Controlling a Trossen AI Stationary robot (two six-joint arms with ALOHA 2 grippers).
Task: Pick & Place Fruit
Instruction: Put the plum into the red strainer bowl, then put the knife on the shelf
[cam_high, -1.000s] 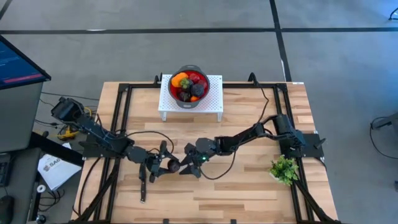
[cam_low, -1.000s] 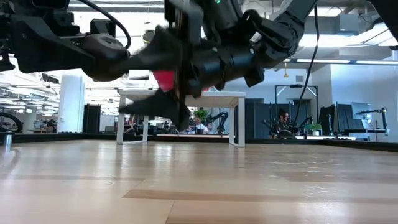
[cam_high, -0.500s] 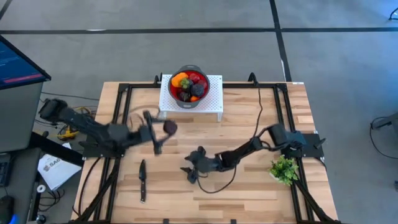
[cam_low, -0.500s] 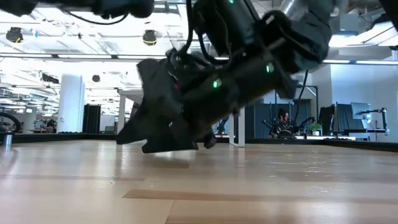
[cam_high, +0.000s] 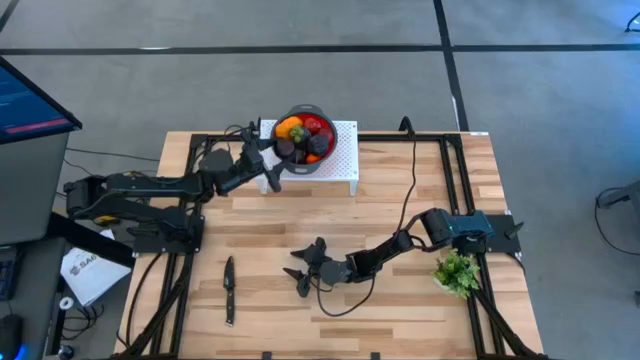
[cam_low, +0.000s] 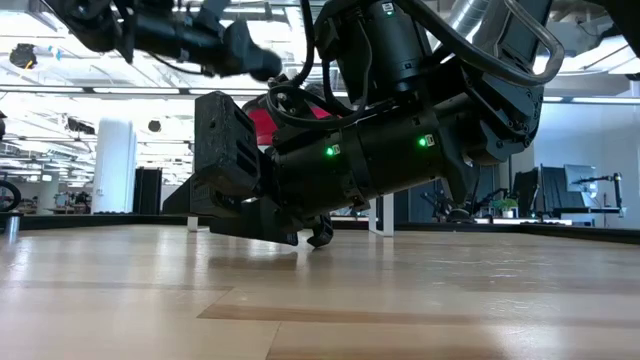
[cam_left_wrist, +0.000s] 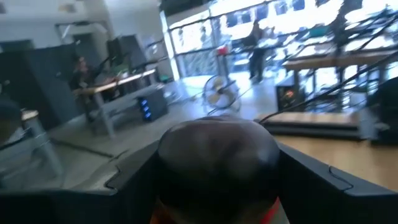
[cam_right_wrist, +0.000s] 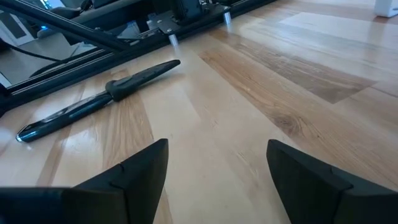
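Note:
A dark purple fruit (cam_left_wrist: 217, 155) sits between the fingers of my left gripper (cam_high: 270, 158), which is shut on it at the left rim of the red bowl (cam_high: 327, 152). The bowl holds several orange, red and dark fruit (cam_high: 300, 130) and stands on a white perforated stand (cam_high: 345, 165) at the table's far middle. My right gripper (cam_high: 300, 272) hangs open just above the table's near middle, with nothing between its fingers (cam_right_wrist: 140, 168). My left gripper pinches the dark fruit by its two opposite sides (cam_left_wrist: 171, 165) between its two fingers. The fingers lie about level and reach in from the table's left toward the bowl. The fruit is lifted clear of the table.
A slim black knife (cam_high: 229, 288) lies on the table at the near left, ahead of my right gripper in the right wrist view (cam_right_wrist: 99, 99). A green leafy sprig (cam_high: 458, 272) sits at the table's right edge. Black frame rails (cam_high: 200, 190) run along both sides.
My left gripper has risen from the table's near middle and swung toward the far edge, carrying the dark fruit to the bowl's left rim. My right gripper has sunk toward the table and turned, and it stays open.

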